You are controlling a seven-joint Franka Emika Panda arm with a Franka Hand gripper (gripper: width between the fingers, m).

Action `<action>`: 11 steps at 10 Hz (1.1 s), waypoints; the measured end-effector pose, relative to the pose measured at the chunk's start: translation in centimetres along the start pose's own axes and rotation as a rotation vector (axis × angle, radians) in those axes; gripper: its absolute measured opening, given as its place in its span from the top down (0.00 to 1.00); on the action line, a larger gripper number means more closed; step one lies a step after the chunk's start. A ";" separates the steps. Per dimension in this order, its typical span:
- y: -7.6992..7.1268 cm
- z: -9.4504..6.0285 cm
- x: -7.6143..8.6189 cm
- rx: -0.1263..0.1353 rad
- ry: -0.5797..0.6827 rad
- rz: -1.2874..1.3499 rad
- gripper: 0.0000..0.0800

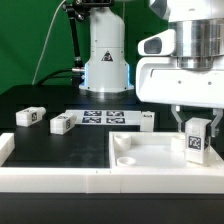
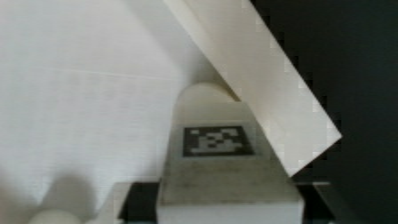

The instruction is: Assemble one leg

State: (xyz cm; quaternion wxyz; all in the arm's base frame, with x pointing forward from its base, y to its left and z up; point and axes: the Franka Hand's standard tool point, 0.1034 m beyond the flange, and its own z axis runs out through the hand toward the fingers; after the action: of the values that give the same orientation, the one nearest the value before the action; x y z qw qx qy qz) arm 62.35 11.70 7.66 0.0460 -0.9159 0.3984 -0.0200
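The small white oblong plastic leg [image 1: 196, 142], a black-and-white square tag on its face, stands upright, clamped in the claw [image 1: 196, 128], over the large flat white panel [image 1: 160, 158] at the exterior view's right.

The exterior view sits low, barely above the counter [image 1: 60, 145], just off its near edge. It faces level across the counter toward the robot base [image 1: 105, 62] at the far edge, where the marker board [image 1: 100, 117] lies in front of that base. The jaws and the leg [image 1: 196, 141] stand close to this lens, at the exterior view's right. The wrist view looks down along the jaws from very near, filled by the leg [image 2: 217, 140] and the white tabletop panel [image 2: 89, 100]. Both views share the leg, the panel's raised rim and a strip of black counter.
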 end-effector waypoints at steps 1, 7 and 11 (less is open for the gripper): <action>0.0 0.0 -0.1 0.001 0.004 0.100 0.63; -0.4 0.1 -0.9 0.001 0.005 0.747 0.63; -0.5 0.2 -1.0 0.006 -0.005 0.890 0.54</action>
State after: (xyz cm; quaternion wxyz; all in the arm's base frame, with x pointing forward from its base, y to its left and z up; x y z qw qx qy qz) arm 62.01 12.80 7.54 0.0535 -0.6553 0.7535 0.0027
